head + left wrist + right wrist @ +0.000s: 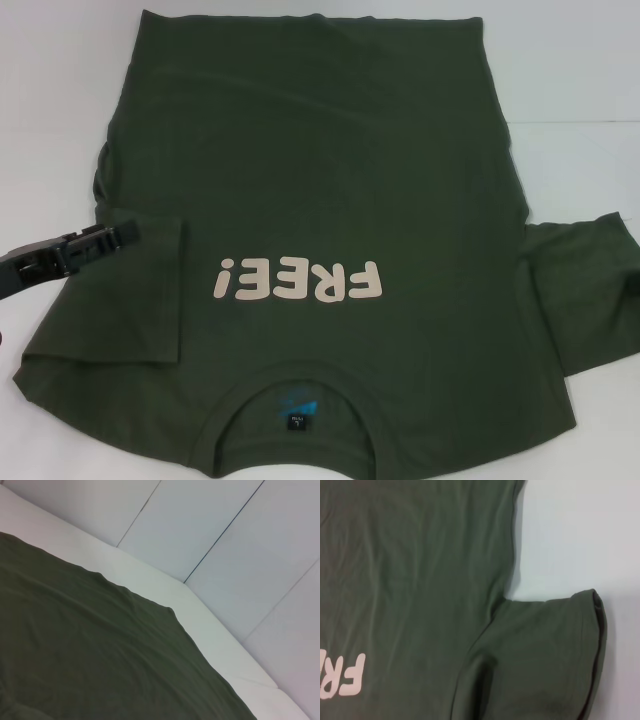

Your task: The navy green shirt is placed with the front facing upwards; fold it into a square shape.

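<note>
The navy green shirt [320, 200] is spread front-up on the white bench [50, 90], collar nearest the robot and hem at the far side. Its left sleeve [140, 300] is folded in over the body; its right sleeve [585, 290] sticks out to the right, creased and partly raised. The left end effector [95, 243] is seen at the shirt's left edge, by the folded sleeve; whether it is clenched or released cannot be told. The right end effector is not seen.
</note>
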